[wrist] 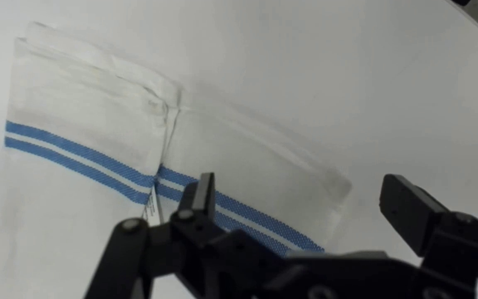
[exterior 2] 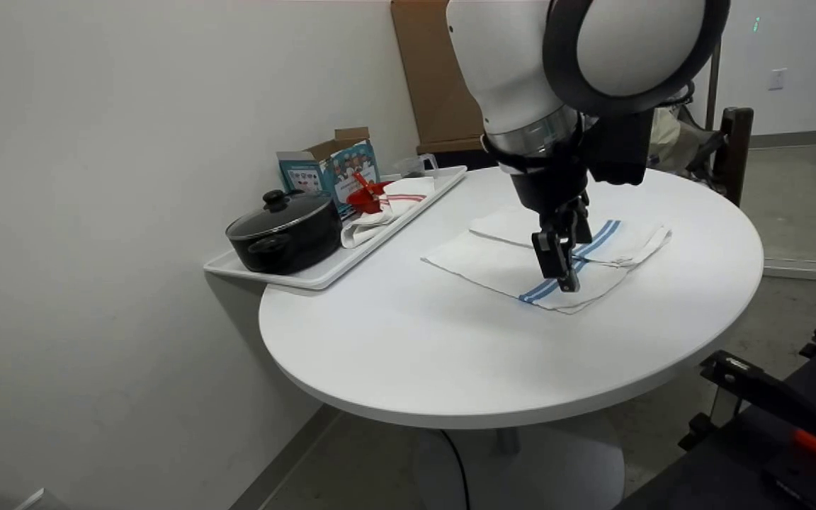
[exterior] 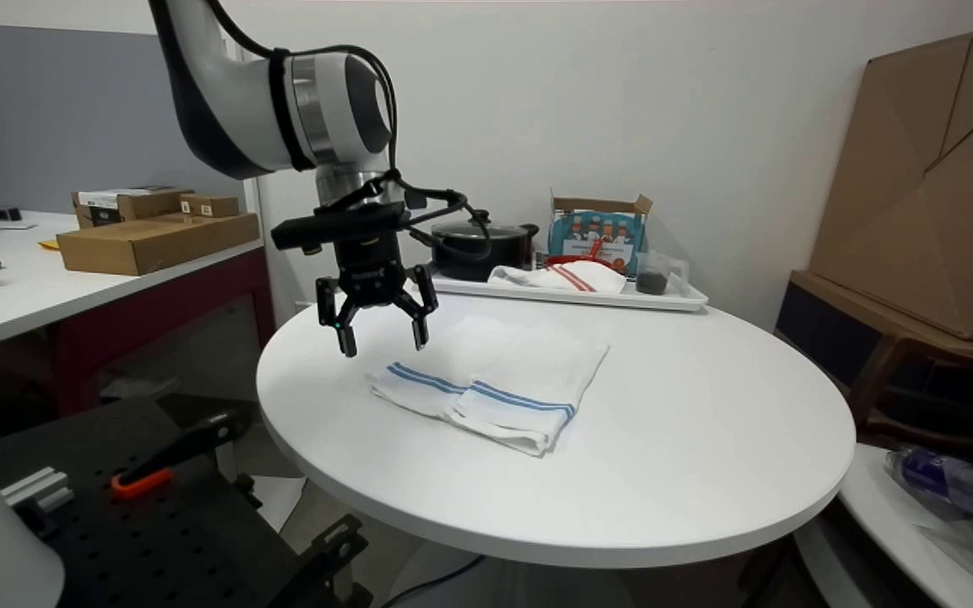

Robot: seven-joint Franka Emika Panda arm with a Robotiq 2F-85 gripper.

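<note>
Where the white towel with blue stripes (exterior: pixel 529 367) lies on the round white table (exterior: pixel 706 439), it is folded flat, with its layers out of line — the paired stripes break at an overlap, and a small white tag (wrist: pixel 152 209) shows at that gap. The gripper (exterior: pixel 383 340) hangs above one end of the towel, pointing downward, with its jaws spread wide. In the wrist view, one finger (wrist: pixel 205 195) overlaps the striped band; the opposite one appears just beyond the cloth's edge, against the tabletop. A white tray (exterior 2: pixel 319 282) rests on the wall side of the table, apart from the towel, with its pot end overhanging the table edge. Located there are a black lidded pot (exterior 2: pixel 287 241), a white cloth with red stripes (exterior: pixel 562 277), a red item with a handle (exterior 2: pixel 365 200), a blue carton (exterior 2: pixel 353 170) with raised flaps, and a clear cup (exterior: pixel 654 274) with dark contents. Farther out, cardboard boxes (exterior: pixel 161 245) sit on a white desk (exterior: pixel 47 295), and a large carton (exterior: pixel 926 194) stands beyond the table's opposite side.
</note>
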